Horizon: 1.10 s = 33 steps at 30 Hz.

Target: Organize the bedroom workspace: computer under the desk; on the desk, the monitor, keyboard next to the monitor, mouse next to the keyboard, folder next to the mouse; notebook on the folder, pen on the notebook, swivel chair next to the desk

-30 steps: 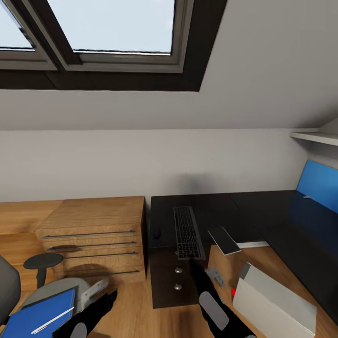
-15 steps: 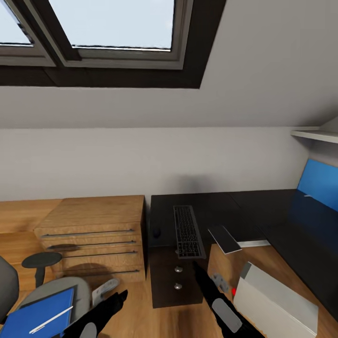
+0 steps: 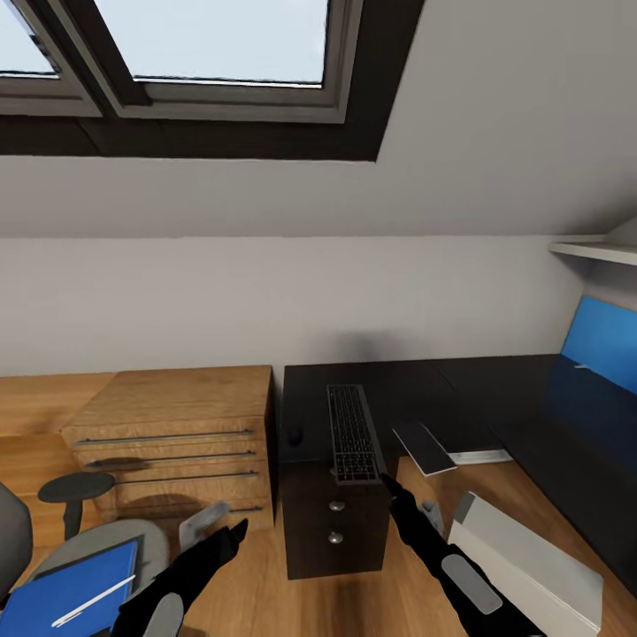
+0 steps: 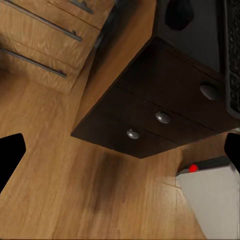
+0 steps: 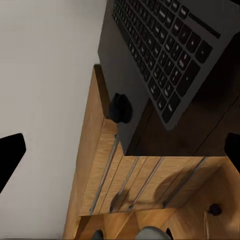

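Keyboard [image 3: 354, 433] lies lengthwise on the black tabletop [image 3: 416, 389], its near end jutting just past the front edge above the knobbed drawers [image 3: 336, 522], with the mouse [image 3: 295, 436] just beside it at 9 o'clock. Over the last second the right claw [image 3: 387, 482] has shifted slightly up and right from just below the keyboard's near end to its near corner, its tip almost touching that corner; the right wrist view looks along the keys [image 5: 165, 55] and past the mouse [image 5: 120, 108]. Both finger tips sit far apart at the edges of that view, so this claw is spread open and holding nothing. The left claw [image 3: 234, 533] has also climbed, toward 1 o'clock, and now hangs over the floor between the chair [image 3: 115, 544] and the drawers; its wrist view shows fingers wide apart, empty, above the drawer knobs [image 4: 162, 117] and the red mark of the computer [image 4: 212, 200]. The head has tipped slightly too, so the whole scene sits a little differently. My reading: the right arm is closing in to grasp or nudge the keyboard. The folder [image 3: 66, 597], with a pen [image 3: 93, 602] on it, waits on the chair seat at 8 o'clock, and the computer [image 3: 522, 566] lies on the floor at 4 o'clock.
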{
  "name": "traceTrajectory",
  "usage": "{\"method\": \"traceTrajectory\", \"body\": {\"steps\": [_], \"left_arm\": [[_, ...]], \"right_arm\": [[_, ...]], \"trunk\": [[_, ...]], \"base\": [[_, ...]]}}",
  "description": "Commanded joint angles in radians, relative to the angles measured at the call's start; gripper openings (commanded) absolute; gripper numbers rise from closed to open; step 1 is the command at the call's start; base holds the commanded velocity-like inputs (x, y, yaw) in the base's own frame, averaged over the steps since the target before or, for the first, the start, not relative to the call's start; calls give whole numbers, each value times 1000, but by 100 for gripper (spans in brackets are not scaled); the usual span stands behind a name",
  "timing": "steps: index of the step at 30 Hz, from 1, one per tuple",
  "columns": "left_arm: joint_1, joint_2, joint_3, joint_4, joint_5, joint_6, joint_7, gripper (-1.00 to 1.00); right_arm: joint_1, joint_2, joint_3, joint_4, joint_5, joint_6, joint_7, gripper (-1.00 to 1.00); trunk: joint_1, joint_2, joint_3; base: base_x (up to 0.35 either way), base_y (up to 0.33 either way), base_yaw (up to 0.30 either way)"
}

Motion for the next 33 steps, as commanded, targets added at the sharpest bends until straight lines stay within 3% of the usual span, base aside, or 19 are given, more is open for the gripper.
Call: {"method": "traceTrajectory", "body": {"steps": [1, 4, 9, 12, 33], "left_arm": [[2, 0, -5, -21, 10, 4, 10, 100], [31, 1, -15, -88, 10, 45, 10, 100], [50, 0, -19, -117, 10, 130, 9, 100], [53, 0, -20, -122, 10, 147, 9, 100], [55, 0, -21, -121, 11, 160, 11, 100]], "right_arm": [[-1, -2, 5, 0, -10, 2, 14, 100], [-1, -3, 5, 0, -10, 4, 52, 100], [0, -4, 7, 2, -10, 4, 67, 100], [0, -4, 7, 2, -10, 5, 69, 100], [0, -3, 8, 10, -11, 2, 73, 100]], "trunk": [[4, -8, -5], [16, -29, -14], [35, -64, -30], [46, -85, -39], [127, -232, -105]], "base": [[0, 0, 0], [0, 0, 0], [0, 0, 0], [0, 0, 0], [0, 0, 0]]}}
